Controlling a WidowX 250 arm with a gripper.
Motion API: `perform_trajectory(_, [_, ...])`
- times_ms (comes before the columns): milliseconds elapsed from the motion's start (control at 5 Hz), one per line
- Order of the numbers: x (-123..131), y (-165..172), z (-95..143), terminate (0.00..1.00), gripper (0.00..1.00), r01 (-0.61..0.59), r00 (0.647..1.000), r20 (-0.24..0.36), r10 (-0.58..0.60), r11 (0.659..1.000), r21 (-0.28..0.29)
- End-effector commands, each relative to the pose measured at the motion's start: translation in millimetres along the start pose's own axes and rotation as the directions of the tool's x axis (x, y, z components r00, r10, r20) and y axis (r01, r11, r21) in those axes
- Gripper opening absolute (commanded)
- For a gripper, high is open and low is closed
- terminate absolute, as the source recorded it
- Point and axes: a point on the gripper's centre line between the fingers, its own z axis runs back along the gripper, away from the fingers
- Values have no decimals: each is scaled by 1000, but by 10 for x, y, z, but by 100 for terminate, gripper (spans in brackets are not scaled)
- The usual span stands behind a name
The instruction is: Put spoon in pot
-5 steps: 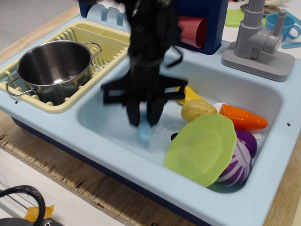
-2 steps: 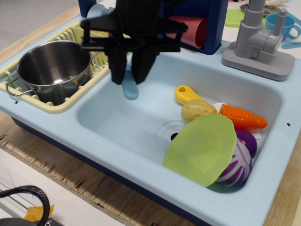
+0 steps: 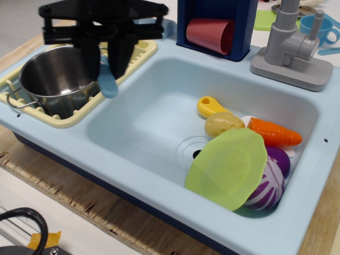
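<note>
- observation.image: The black gripper [image 3: 109, 59] hangs over the right edge of the yellow dish rack [image 3: 69, 119], its fingers closed on the spoon [image 3: 108, 81], whose light blue handle points down below them; the white bowl is hidden between the fingers.
- The spoon hangs in the air just beside the right rim of the steel pot [image 3: 53, 79], which sits empty in the rack at the left of the pale blue toy sink [image 3: 138, 159] on the wooden counter [image 3: 79, 204].
- A yellow toy piece [image 3: 211, 106], a carrot [image 3: 275, 133] and a green plate [image 3: 227, 167] lie close together in the basin.
- Judged from here, a release now could drop the spoon onto the rim or rack rather than inside, since the handle looks to be at the pot's edge, not over its middle; a low sideways move could knock the pot's wire handle.
</note>
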Motion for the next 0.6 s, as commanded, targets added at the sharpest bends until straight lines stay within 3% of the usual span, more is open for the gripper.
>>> perform_trajectory(0, [153,207,-139,0,0,-54,997,-54,54,999,-2])
perform_trajectory(200, [258,281,-299,0,0,-46,991,-129,42,999,-22])
perform_trajectory(400, [319,258,-368,100,100,-76,980,-189,67,996,-42])
